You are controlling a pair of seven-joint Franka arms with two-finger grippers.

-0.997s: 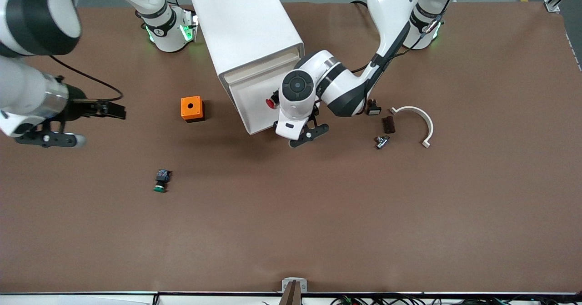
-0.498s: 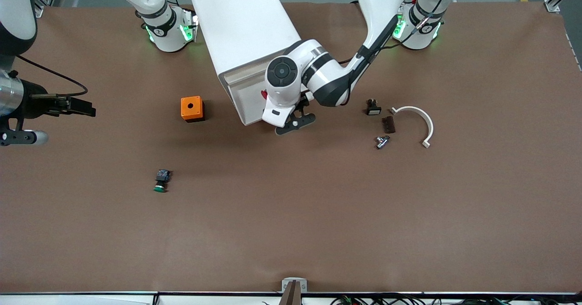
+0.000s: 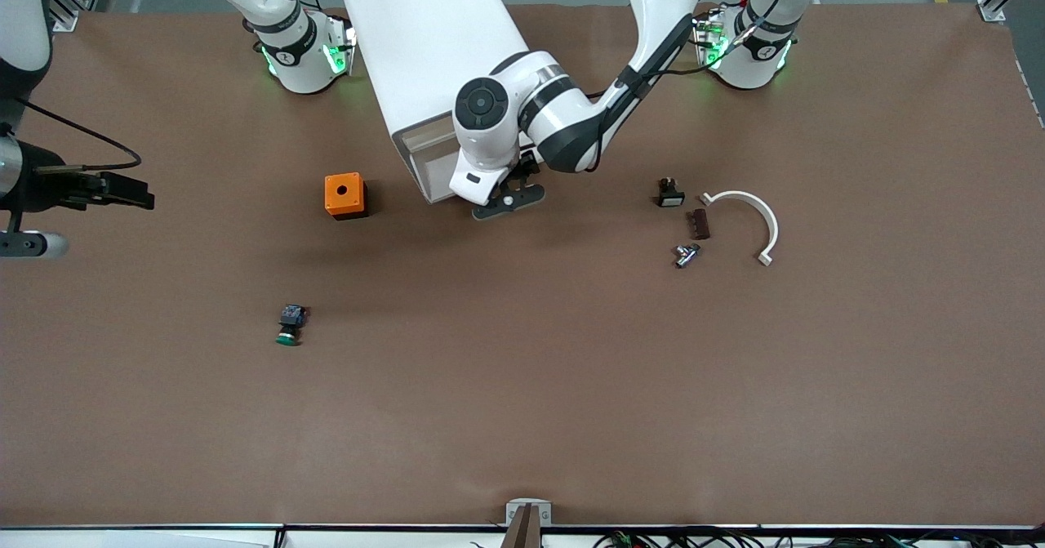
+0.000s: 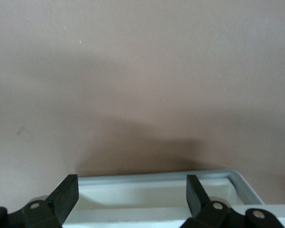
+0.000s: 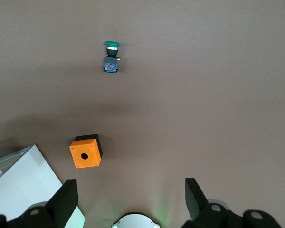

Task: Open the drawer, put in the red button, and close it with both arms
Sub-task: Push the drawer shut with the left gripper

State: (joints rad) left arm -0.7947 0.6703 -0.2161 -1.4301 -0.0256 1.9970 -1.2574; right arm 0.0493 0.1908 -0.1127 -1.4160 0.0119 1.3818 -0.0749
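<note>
No readable writing is showing anywhere. The left gripper [image 3: 508, 197] is hovering spread wide and empty at the drawer [image 4: 161, 194]; the right gripper [image 3: 122, 193] is waiting, open, empty. The red button is hiding from view.

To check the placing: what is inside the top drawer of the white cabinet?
The shallow white top drawer shows only a bare white strip in the left wrist view, by the open left gripper. The rest is hidden; no red button shows.
</note>
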